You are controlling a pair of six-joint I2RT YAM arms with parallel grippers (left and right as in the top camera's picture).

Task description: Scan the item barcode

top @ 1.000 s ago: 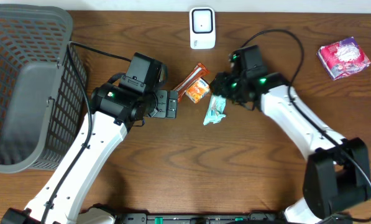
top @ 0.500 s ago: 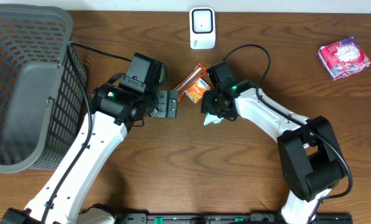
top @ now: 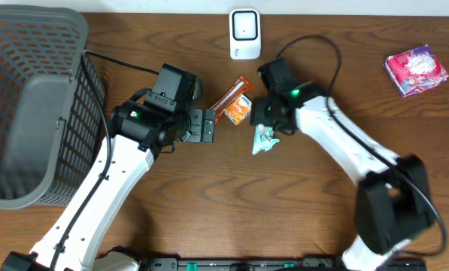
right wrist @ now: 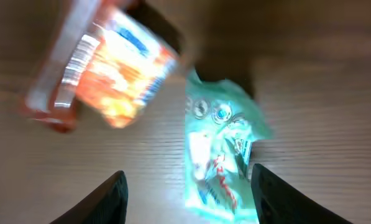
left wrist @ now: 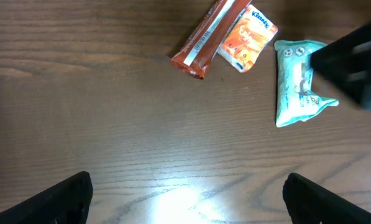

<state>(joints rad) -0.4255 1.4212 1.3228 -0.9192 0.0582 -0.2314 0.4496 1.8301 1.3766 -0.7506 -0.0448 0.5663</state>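
The grey basket (top: pixel 28 98) sits at the far left. The left claw (top: pixel 209 126) is spread wide and holds nothing. In the middle, the teal pack (top: pixel 264 138) lies on the tabletop (top: pixel 209 196), just right of the orange Kleenex pack (top: pixel 240 111). The right claw (right wrist: pixel 188 177) hangs over it, fingers apart, not squeezing.

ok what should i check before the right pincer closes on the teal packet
1. right pincer open above the teal packet: ok
2. packet centred between the jaws: not ok, it lies toward one finger
3. orange tissue pack clear of the grasp: cannot tell, it lies close
4. barcode side of the packet: cannot tell
5. left pincer open, empty, off to the side: ok
6. scanner in view at the far edge: ok
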